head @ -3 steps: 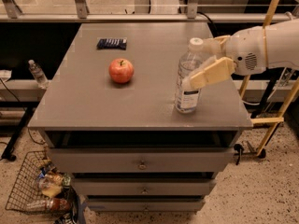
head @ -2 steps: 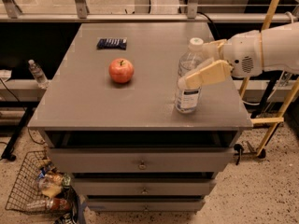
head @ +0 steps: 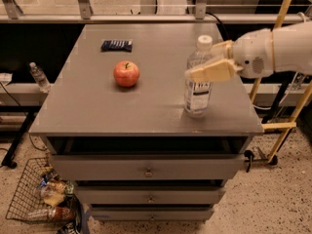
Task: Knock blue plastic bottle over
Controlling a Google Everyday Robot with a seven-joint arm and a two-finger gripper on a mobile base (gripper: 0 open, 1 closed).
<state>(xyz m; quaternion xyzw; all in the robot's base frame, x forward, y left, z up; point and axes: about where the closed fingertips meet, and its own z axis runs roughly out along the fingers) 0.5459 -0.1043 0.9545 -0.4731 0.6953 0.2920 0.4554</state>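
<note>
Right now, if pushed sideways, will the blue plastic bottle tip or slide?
Likely tips: the blue plastic bottle stands tall on a narrow base, and the gripper sits high, near its neck. Once down, its round body may roll on the flat table.

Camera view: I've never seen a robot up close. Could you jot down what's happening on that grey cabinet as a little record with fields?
blue plastic bottle: upright, white cap on, near the right front corner of the cabinet top
gripper: closing, at the bottle's upper part, one finger crossing in front of it; contact unclear
apple: red, left of the bottle, well apart from it
snack packet: dark blue, lying flat behind the apple
cabinet top: grey, drawers below
task state: bottle not yet knocked over
</note>
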